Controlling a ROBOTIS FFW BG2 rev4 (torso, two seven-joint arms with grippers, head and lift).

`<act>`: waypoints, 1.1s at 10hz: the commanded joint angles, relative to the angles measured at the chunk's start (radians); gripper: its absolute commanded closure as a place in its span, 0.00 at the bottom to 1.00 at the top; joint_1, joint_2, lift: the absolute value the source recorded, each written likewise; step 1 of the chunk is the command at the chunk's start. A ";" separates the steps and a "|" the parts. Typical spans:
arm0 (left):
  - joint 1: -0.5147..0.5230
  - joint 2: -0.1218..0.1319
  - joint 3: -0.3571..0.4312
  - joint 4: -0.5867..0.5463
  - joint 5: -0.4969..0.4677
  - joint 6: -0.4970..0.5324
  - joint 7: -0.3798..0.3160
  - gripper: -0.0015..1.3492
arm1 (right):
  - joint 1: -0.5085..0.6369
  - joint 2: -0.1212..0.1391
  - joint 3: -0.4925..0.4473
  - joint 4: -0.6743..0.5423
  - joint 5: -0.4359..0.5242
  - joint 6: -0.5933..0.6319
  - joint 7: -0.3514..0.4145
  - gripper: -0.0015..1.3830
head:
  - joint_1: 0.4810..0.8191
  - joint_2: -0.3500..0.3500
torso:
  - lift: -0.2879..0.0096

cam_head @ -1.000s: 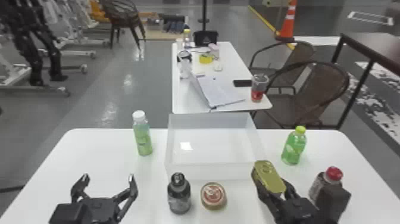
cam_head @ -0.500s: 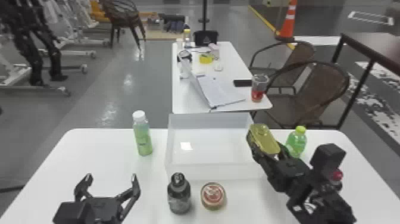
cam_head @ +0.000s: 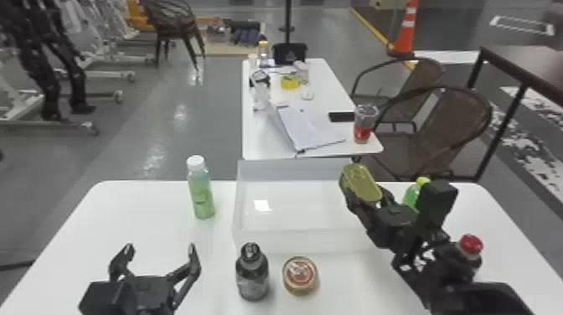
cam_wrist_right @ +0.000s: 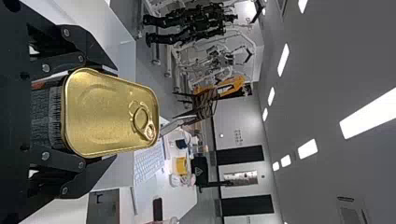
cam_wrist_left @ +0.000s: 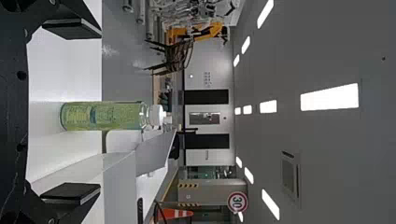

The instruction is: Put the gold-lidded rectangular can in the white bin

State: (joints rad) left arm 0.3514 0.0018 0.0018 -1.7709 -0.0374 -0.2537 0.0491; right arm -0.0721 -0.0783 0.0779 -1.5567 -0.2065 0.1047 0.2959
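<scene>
- Farther out and slightly leftward than before, the can (cam_head: 356, 178) now shows against the white bin's (cam_head: 237, 199) far right corner; the left hand (cam_head: 161, 248) has shifted slightly right.
- The right hand (cam_head: 365, 190) grasps the can, raised above the bench (cam_head: 138, 209); whether it is past the bin's right wall is hard to tell.
- The can and right arm (cam_head: 393, 222) hide part of the bin's right side.
- The lime-capped bottle (cam_head: 411, 196) is partly hidden behind that arm; of the red-capped bottle (cam_head: 471, 243), little more than the cap can be made out.
- The left arm (cam_head: 146, 293) is cut off by the bottom edge; its hand is released, fingers spread.
- Inside the bin, a bright patch (cam_head: 262, 205) marks the pale base.
- The white-capped bottle (cam_head: 202, 194) holds green liquid and stands left of the bin.
- The dark bottle (cam_head: 252, 274) and round tin (cam_head: 300, 274) stand side by side, nearer than the bin.
</scene>
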 commanded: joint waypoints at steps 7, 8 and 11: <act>-0.012 0.017 -0.019 0.010 0.011 0.011 0.000 0.11 | -0.207 0.002 0.000 0.329 -0.016 0.069 0.112 0.72 | 0.20 0.50 | 0.63; -0.015 0.020 -0.022 0.011 0.011 0.011 0.000 0.11 | -0.226 0.002 0.000 0.352 -0.021 0.089 0.112 0.73 | 0.20 0.50 | 0.63; -0.020 0.024 -0.026 0.013 0.011 0.013 0.000 0.11 | -0.285 0.002 0.000 0.397 -0.025 0.136 0.115 0.73 | 0.20 0.50 | 0.63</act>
State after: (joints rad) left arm 0.3323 0.0258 -0.0241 -1.7585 -0.0261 -0.2420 0.0491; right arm -0.3458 -0.0767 0.0782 -1.1684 -0.2301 0.2283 0.4108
